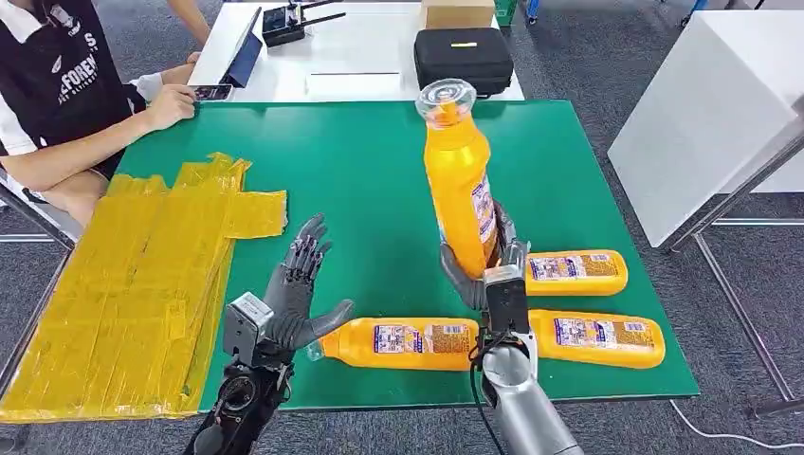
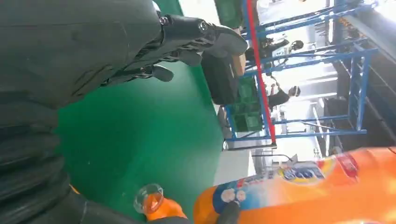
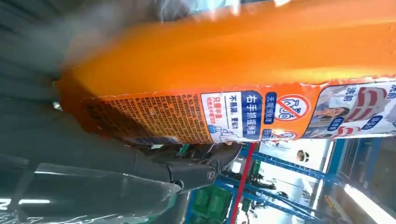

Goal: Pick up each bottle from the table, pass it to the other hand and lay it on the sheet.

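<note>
The right hand [image 1: 485, 270] grips the base of an upright orange bottle [image 1: 459, 180] above the green table [image 1: 370, 171]. The right wrist view shows the fingers [image 3: 187, 172] wrapped under its printed label [image 3: 243, 114]. The left hand [image 1: 296, 289] is raised beside it, fingers spread, holding nothing. Three more orange bottles lie flat: one [image 1: 403, 342] just beside the left hand, two [image 1: 576, 272] [image 1: 595, 338] beside the right arm. The yellow sheet [image 1: 142, 284] lies well to the left, near a seated person [image 1: 66, 95].

Bare green table [image 1: 370, 180] lies open between raised bottle [image 1: 459, 180] and yellow sheet [image 1: 142, 284].
</note>
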`<state>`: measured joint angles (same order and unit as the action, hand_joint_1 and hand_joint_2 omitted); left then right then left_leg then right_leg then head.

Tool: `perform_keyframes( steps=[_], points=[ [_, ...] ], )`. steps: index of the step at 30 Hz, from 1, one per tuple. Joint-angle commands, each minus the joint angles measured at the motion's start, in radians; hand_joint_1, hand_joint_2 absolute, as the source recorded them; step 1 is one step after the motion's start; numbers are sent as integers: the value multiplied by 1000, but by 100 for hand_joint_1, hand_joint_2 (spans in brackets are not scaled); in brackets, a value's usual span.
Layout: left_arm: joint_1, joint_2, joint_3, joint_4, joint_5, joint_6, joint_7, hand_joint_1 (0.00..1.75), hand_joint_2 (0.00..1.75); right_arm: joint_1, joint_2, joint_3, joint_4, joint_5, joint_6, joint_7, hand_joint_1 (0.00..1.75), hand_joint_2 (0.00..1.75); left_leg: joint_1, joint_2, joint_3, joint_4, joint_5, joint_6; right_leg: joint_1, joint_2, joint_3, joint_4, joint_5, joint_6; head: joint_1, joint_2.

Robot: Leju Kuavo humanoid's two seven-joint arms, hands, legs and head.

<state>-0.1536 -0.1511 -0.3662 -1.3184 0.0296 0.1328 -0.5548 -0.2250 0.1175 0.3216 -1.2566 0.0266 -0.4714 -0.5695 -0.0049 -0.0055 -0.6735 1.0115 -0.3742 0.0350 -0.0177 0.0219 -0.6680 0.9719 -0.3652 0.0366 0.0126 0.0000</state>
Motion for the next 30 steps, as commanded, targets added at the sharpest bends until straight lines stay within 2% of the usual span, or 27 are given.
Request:
perform_keyframes(
  steps=[1, 2, 4, 6, 7, 8, 10, 19, 20, 21, 23, 24, 26, 27, 30],
  points=[
    [-137, 41, -39, 6, 66, -11, 73, 0, 175, -13, 0, 67, -11, -39, 141, 12, 175, 175, 1, -2, 3, 1, -2, -2, 1, -3, 4, 1, -2, -2, 0, 0],
    [-163, 42, -49, -1, 67, -11, 80, 0, 175, -26, -16, 117, 2, -22, 201, 6, 175, 175, 1, -1, 6, 2, -3, -3, 2, -3, 6, 2, -4, -3, 0, 0],
    [-187, 44, -61, -8, 65, -11, 90, 0, 175, -42, -32, 175, 18, -8, 285, 7, 175, 175, 1, 0, 2, 1, -1, -2, 2, -2, 2, 1, -1, -2, 0, 0],
    [-194, 40, -62, -9, 67, -9, 98, 0, 175, -40, -24, 178, 23, -9, 284, 7, 175, 175, 1, 0, 2, 1, -1, -1, 1, -1, 3, 1, -1, -2, 0, 0],
    [-192, 41, -65, -10, 67, -9, 98, 0, 175, -47, -34, 197, 28, -8, 321, 11, 175, 175, 1, 1, 6, 1, -3, -2, 1, -1, 6, 1, -2, -2, 0, 0],
    [-199, 43, -79, -9, 67, -12, 98, 0, 175, -60, -53, 239, 37, 6, 414, 26, 175, 175, 1, 1, 5, 0, -2, -2, 1, -1, 5, 1, -2, -2, 0, 0],
    [-205, 41, -87, -14, 67, -12, 99, 0, 175, -69, -57, 270, 51, 44, 448, 31, 175, 175, 1, 0, 6, 1, -3, -2, 1, -2, 7, 1, -2, -2, 0, 0],
    [-208, 40, -91, -17, 67, -14, 100, 0, 175, -72, -55, 274, 58, 52, 459, 34, 175, 175, 1, -1, 8, 1, -3, -3, 1, -3, 9, 1, -4, -3, 0, 0],
    [-208, 41, -93, -19, 71, -17, 101, 0, 175, -77, -61, 290, 63, 72, 475, 41, 175, 175, 1, -1, 10, 1, -4, -3, 1, -3, 10, 2, -5, -3, 0, 0],
    [-208, 42, -96, -24, 75, -22, 102, 0, 175, -78, -61, 295, 66, 81, 484, 45, 175, 175, 1, 0, 5, 0, -2, -2, 1, -2, 5, 0, -2, -2, 0, 0],
    [-203, 41, -101, -41, 81, -29, 104, 0, 175, -76, -55, 298, 78, 93, 488, 51, 175, 175, 1, 0, 9, 1, -4, -3, 1, -2, 9, 1, -4, -3, 0, 0],
    [-200, 40, -105, -53, 81, -28, 105, 0, 175, -74, -54, 296, 87, 94, 489, 51, 175, 175, 1, 0, 5, 0, -2, -2, 1, -2, 5, 0, -2, -2, 0, 0],
    [-196, 40, -115, -70, 80, -29, 105, 0, 175, -67, -50, 295, 98, 110, 485, 51, 175, 175, 1, 0, 10, 1, -5, -3, 2, -3, 10, 1, -5, -3, 0, 0],
    [-195, 40, -118, -71, 79, -30, 106, 0, 175, -65, -50, 299, 97, 119, 484, 50, 175, 175, 1, -1, 6, 0, -3, -2, 2, -3, 7, 0, -3, -2, 0, 0],
    [-196, 38, -126, -64, 77, -34, 108, 0, 175, -63, -40, 307, 109, 155, 481, 57, 175, 175, 1, 0, 8, 0, -3, -2, 2, -3, 9, 0, -4, -2, 0, 0]
  ],
)
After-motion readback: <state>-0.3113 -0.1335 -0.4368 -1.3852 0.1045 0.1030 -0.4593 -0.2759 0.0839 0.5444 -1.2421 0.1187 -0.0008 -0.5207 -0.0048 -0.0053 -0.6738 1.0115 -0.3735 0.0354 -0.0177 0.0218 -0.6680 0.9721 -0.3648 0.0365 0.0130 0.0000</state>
